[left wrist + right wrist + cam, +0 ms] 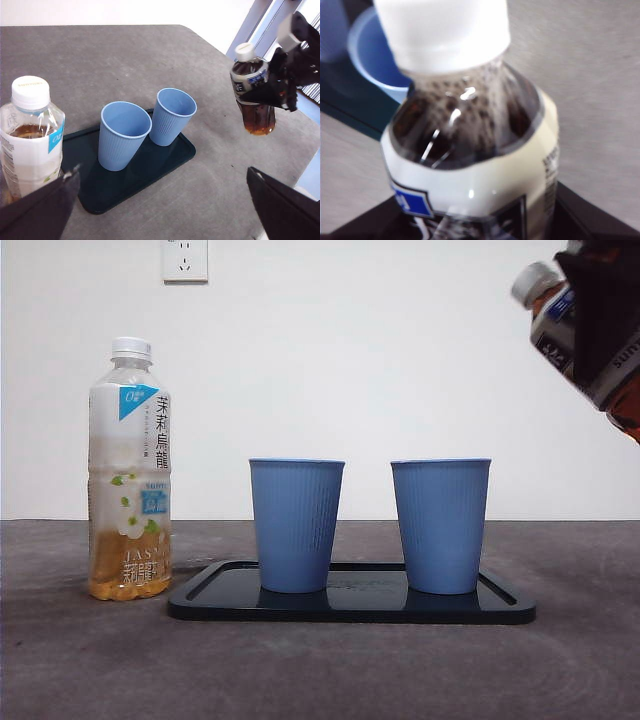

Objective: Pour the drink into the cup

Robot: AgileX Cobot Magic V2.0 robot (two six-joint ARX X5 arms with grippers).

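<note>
Grey table [80,670], on it a dark tray [200,602] and beside that a tea bottle [130,470]

dark tea bottle [560,315]: white cap on, tilted, held aloft beyond the tray's end, up and to the side of the nearer cup | two blue ribbed cups [296,524] [441,525]: upright, empty, side by side

In the front view the dark bottle [560,325] is cut off by the right edge, its middle hidden behind the right claw [610,315]. In the right wrist view that bottle is blurred and fills the frame, hiding most of one cup [372,60]. The left claw [165,200] shows only two tips at the edge.
</note>
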